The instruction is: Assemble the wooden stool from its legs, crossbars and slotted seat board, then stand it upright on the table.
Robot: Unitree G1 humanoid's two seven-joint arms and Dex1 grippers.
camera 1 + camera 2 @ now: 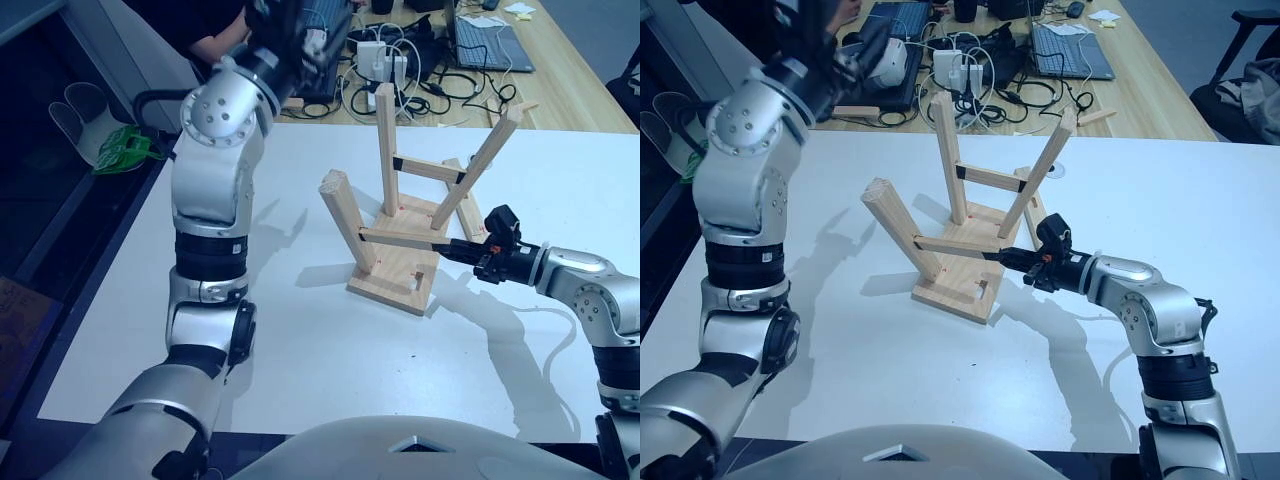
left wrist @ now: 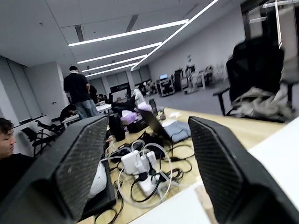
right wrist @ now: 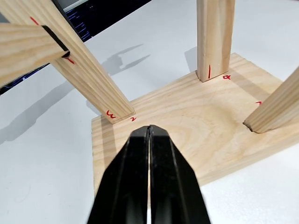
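two fingers of the right gripper [image 1: 445, 247] are pressed together with nothing between them, tip low at the right side of the stool [image 1: 412, 222]. stool rests inverted mid-table [image 1: 300, 380], seat board [image 3: 187, 112] flat down, legs up. my read: the shut tip points left over the board, roughly in line with the near crossbar [image 1: 400, 240], whose long axis runs left-right; its right end lies just beside the tip. right arm is clearly the nearer one. far left, the left gripper [image 2: 147, 140] hangs raised, fingers spread, well apart from the stool. not yet stood upright.
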